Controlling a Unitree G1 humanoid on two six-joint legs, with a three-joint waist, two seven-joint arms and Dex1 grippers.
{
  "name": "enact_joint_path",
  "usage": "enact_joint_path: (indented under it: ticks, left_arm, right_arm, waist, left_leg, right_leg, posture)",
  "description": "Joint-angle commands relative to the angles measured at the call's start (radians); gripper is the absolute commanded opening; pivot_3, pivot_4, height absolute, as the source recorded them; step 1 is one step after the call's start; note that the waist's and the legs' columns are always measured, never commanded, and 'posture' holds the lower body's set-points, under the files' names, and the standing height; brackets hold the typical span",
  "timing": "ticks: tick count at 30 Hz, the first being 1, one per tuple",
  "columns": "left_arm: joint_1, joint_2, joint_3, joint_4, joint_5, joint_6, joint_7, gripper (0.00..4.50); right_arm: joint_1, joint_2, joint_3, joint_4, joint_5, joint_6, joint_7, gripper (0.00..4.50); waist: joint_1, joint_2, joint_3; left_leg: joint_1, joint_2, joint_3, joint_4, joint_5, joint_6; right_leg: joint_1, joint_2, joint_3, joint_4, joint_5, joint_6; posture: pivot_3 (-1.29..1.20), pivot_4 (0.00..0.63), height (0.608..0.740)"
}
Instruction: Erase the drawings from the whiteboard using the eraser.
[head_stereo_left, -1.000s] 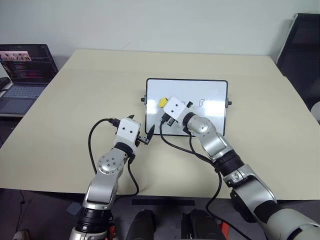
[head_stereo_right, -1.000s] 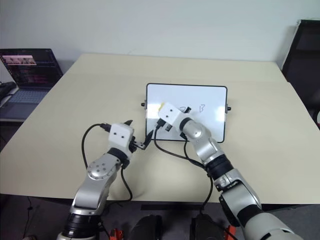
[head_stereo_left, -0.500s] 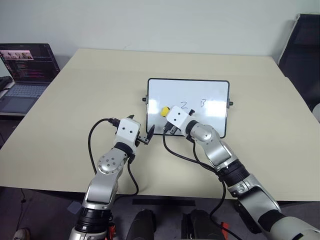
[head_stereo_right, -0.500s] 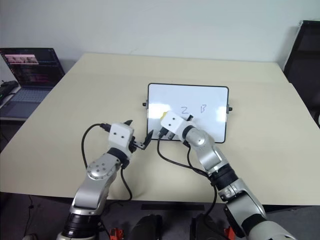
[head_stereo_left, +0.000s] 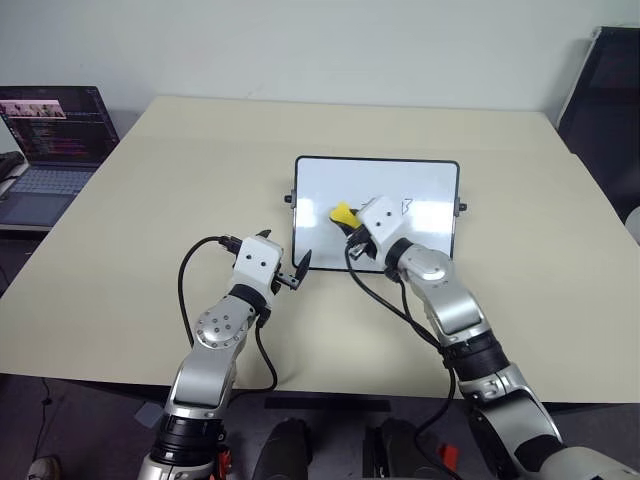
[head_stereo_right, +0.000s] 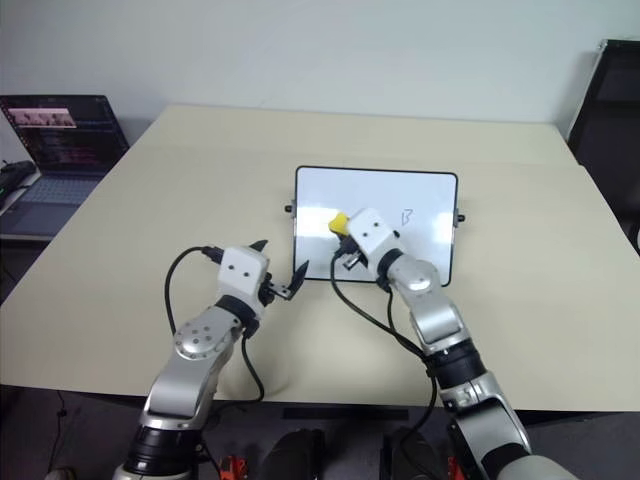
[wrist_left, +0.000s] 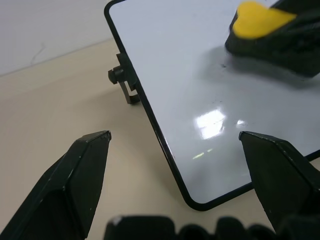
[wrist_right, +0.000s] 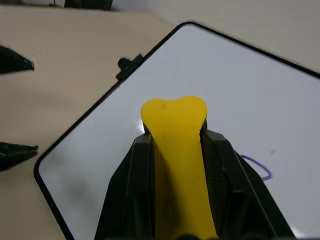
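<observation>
Whiteboard (head_stereo_left: 430, 180) lies flat on the beige table (head_stereo_left: 150, 220), roughly at its centre, black frame with a small knob on each short side; right gripper (head_stereo_left: 349, 222) is clamped tight on the yellow eraser (head_stereo_left: 342, 213), which is squeezed between the two black fingers and sits over the board's left-middle area; whether the eraser touches the surface cannot be told; one mark resembling a B (head_stereo_left: 405, 206) shows on the board just right of the right wrist; a curved stroke (wrist_right: 260, 167) shows beside the eraser in the right wrist view; left gripper (head_stereo_left: 284, 264) hovers just off the board's near-left corner, fingers spread apart, holding nothing; laptop (head_stereo_left: 50, 130) with lit screen stands beyond the table's left edge.
</observation>
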Motion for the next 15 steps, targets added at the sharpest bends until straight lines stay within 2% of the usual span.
enact_joint_path:
  ticks: [1, 5, 9, 15]
  left_arm:
    - [-0.011, 0.012, 0.010, -0.025, -0.005, -0.026, -0.013, 4.50]
    - [-0.013, 0.016, 0.007, -0.017, -0.009, -0.031, -0.030, 4.50]
    - [-0.020, 0.017, 0.011, -0.005, -0.009, -0.036, -0.037, 4.50]
    - [-0.030, 0.018, 0.010, 0.008, -0.009, -0.042, -0.050, 4.50]
  right_arm:
    - [0.053, -0.028, -0.063, -0.144, 0.058, 0.009, 0.001, 0.97]
    - [0.141, -0.076, -0.087, -0.201, 0.053, -0.037, -0.010, 0.97]
    - [0.217, -0.141, -0.079, -0.207, -0.005, -0.160, -0.035, 0.97]
    - [0.280, -0.176, -0.069, -0.179, -0.056, -0.284, -0.080, 0.97]
  waist:
    - [0.001, 0.000, 0.000]
    - [0.000, 0.000, 0.000]
    - [0.000, 0.000, 0.000]
    - [-0.002, 0.000, 0.000]
  left_leg:
    - [0.000, 0.000, 0.000, 0.000, 0.000, 0.000]
    - [0.000, 0.000, 0.000, 0.000, 0.000, 0.000]
    - [0.000, 0.000, 0.001, 0.000, 0.000, 0.000]
    - [0.000, 0.000, 0.000, 0.000, 0.000, 0.000]
  right_leg:
    - [0.000, 0.000, 0.000, 0.000, 0.000, 0.000]
    - [0.000, 0.000, 0.000, 0.000, 0.000, 0.000]
    - [0.000, 0.001, 0.000, 0.000, 0.000, 0.000]
    - [0.000, 0.002, 0.000, 0.000, 0.000, 0.000]
  posture:
    - [0.00, 0.150, 0.740]
    - [0.00, 0.150, 0.740]
    - [0.00, 0.150, 0.740]
    - [0.00, 0.150, 0.740]
